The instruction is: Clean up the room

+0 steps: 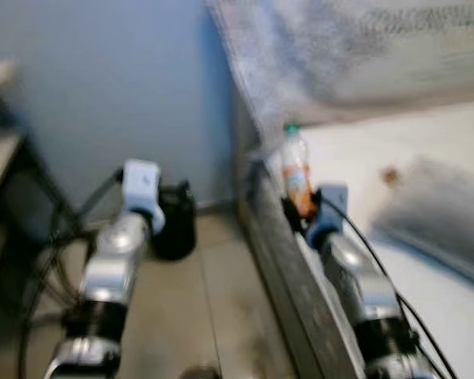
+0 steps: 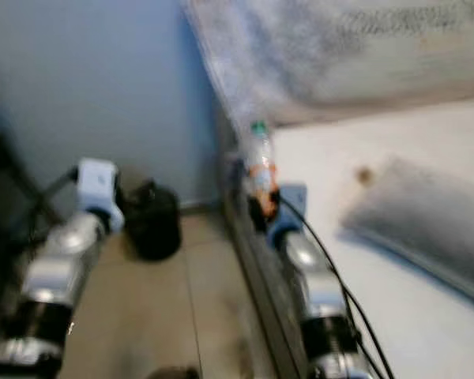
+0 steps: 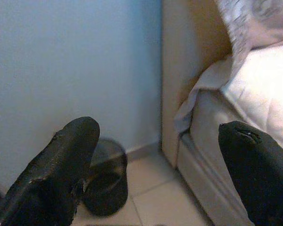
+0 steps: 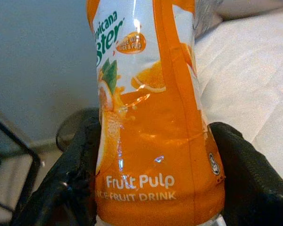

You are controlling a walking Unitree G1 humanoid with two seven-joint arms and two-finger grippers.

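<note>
Beside the bed: I have the robot standing on the floor strip between the bed [image 1: 426, 260] and the blue wall, both arms raised ahead.
Bottle: the bottle [image 1: 297, 170] stands upright in my right gripper [image 4: 153, 155], over the bed's near edge, green cap on top.
Right gripper: I see its two black fingers pressed against the bottle's lower sides, so it is clamped on the bottle.
Left gripper: my left gripper [image 3: 160, 174] hangs over the floor on the wall side of the bed, fingers spread wide with nothing between them.
Bin: a dark bin [image 1: 175, 221] sits on the floor at the wall, near the bed's corner; through the left wrist view its mouth looks open.
Done: I judge the bottle already picked up and off the bed.
Left: I reckon it has yet to go to the bin, which looks the likely drop; a small brown speck [image 1: 391, 175] lies on the bed beyond the bottle, too blurred for me to name; a grey blanket [image 1: 434, 217] lies rumpled further across the bed.
Label: on the orange wrap I read "Fruit Pulp", and below it part of "FRUIT DRINK".
Brand: cut-off letters read "picana" and "ster".
Small print: an orange badge on the wrap holds text too fine for me to read.
</note>
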